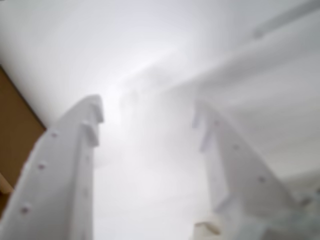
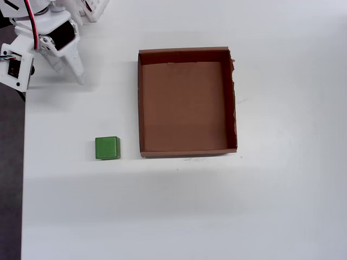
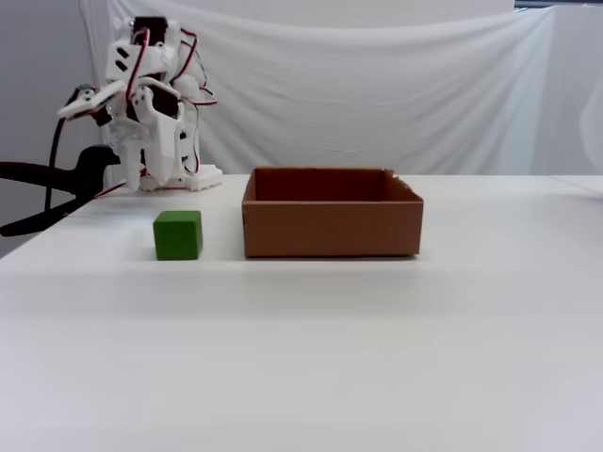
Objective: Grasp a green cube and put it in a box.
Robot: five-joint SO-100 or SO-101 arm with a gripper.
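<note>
We found the green cube (image 2: 107, 148) resting flat on the white table (image 2: 179, 216), just beside the box (image 2: 140, 108) and off its lower-left corner in the overhead view, a narrow strip of bare table between them. In the fixed view the cube (image 3: 178, 234) stood to the left of the box (image 3: 332, 229), clear of its wall and about as tall as it.

The relation the next move turned on, as we judged it, was this: in the overhead view the cube lay at about five o'clock from the arm (image 2: 46, 40), which was folded up in the upper-left corner — well apart from the cube, with open table between. The cube had no long axis to speak of, and its sides ran square to the box walls, so any approach across two opposite faces looked workable.

The gripper (image 1: 147, 117) showed up close in the blurred wrist view; there its two white fingers (image 1: 75, 165) stood apart with nothing between them, so we read it as unclenched and empty.

The box was empty — a bare brown floor, with a ragged edge along its right wall in the overhead view.
</note>
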